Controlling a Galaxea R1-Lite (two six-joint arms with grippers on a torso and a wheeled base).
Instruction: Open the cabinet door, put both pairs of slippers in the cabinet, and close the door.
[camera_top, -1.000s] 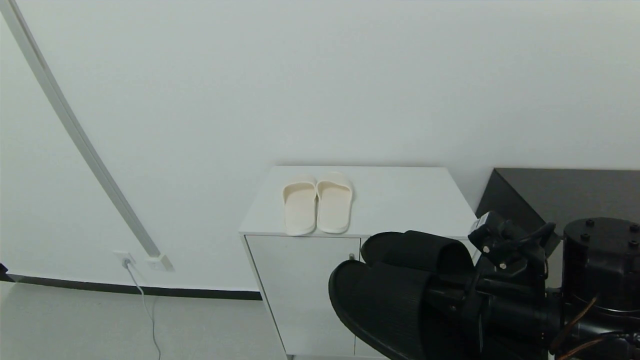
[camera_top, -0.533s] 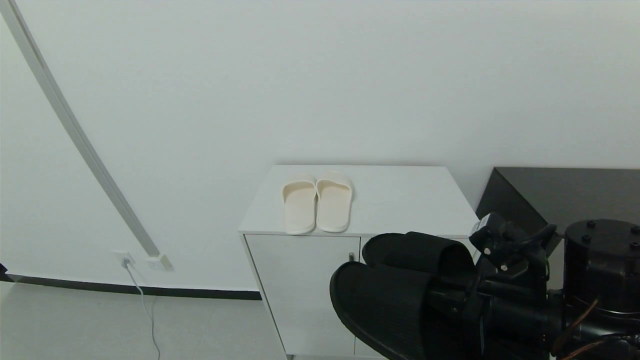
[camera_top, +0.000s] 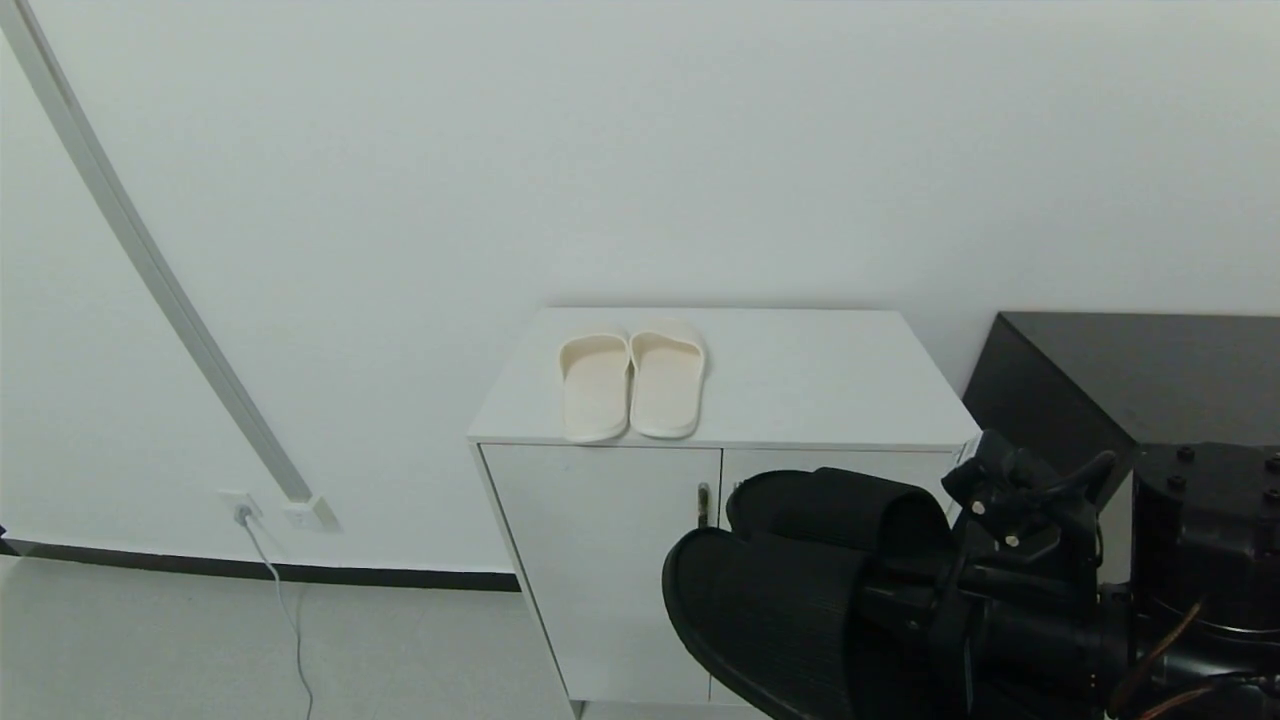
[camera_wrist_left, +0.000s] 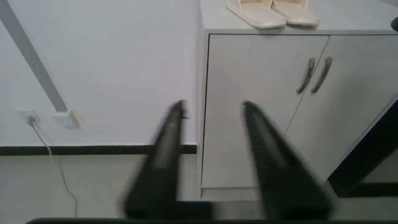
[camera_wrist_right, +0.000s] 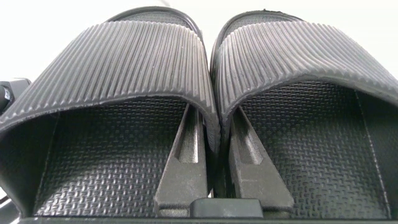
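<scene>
Right gripper (camera_wrist_right: 214, 115) clamped on black slippers (camera_wrist_right: 143, 68), near right. Left gripper (camera_wrist_left: 214, 109) blurred, fingers apparently apart. Cabinet (camera_top: 600, 570) closed; cream slippers (camera_top: 632, 383) on top.

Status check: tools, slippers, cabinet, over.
Right tool shut on black slippers. Left tool open, empty, facing cabinet doors. Both doors shut, barring entry. Cream slippers on cabinet top.
</scene>
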